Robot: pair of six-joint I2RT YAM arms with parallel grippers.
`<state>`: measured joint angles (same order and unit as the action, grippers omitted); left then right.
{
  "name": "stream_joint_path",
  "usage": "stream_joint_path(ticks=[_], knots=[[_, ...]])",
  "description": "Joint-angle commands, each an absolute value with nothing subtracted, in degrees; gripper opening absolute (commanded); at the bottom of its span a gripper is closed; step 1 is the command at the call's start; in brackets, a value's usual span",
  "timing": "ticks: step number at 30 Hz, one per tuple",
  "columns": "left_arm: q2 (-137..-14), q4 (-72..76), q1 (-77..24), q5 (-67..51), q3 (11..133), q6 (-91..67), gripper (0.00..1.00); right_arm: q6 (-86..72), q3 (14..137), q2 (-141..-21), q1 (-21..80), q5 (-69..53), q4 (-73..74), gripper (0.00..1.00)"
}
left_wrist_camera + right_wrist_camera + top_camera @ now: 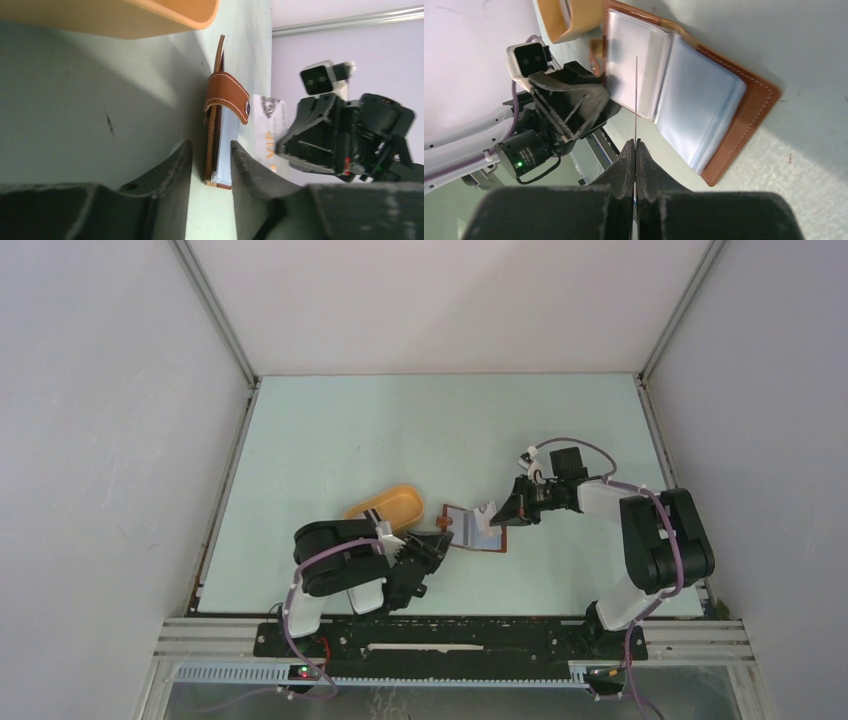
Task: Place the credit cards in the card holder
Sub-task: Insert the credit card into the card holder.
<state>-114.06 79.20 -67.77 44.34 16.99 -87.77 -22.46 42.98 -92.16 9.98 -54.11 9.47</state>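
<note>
The card holder (472, 530) lies open on the table, brown outside with pale clear sleeves (704, 100). My left gripper (437, 543) is at its left edge. In the left wrist view its jaws (211, 146) stand narrowly apart round the raised cover and sleeves (215, 125); the right finger touches the sleeves, and a thin gap shows on the other side. My right gripper (505, 512) is shut on a white credit card (487, 512) with orange "VIP" print (270, 130). That card shows edge-on (636, 90) just over the open sleeves.
An orange-yellow oval tray (385, 505) stands just left of the holder, close to the left arm. Grey walls with metal rails enclose the table.
</note>
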Motion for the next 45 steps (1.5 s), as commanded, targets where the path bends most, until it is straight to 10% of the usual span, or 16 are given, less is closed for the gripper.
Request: stream_joint_path(ticks=[1, 14, 37, 45], knots=[[-114.0, 81.1, -67.9, 43.4, 17.0, -85.8, 0.46, -21.9, 44.5, -96.2, 10.7, -54.1, 9.2, 0.0], [-113.1, 84.0, -62.4, 28.8, 14.1, -72.2, 0.64, -21.8, 45.7, -98.8, 11.8, -56.0, 8.8, 0.0], [-112.7, 81.4, -54.7, 15.9, 14.9, -67.2, 0.46, -19.0, 48.4, -103.5, 12.3, -52.7, 13.3, 0.0], [-112.9, 79.4, -54.1, 12.7, 16.6, -67.3, 0.21, -18.5, 49.1, -104.2, 12.5, -53.6, 13.5, 0.0]])
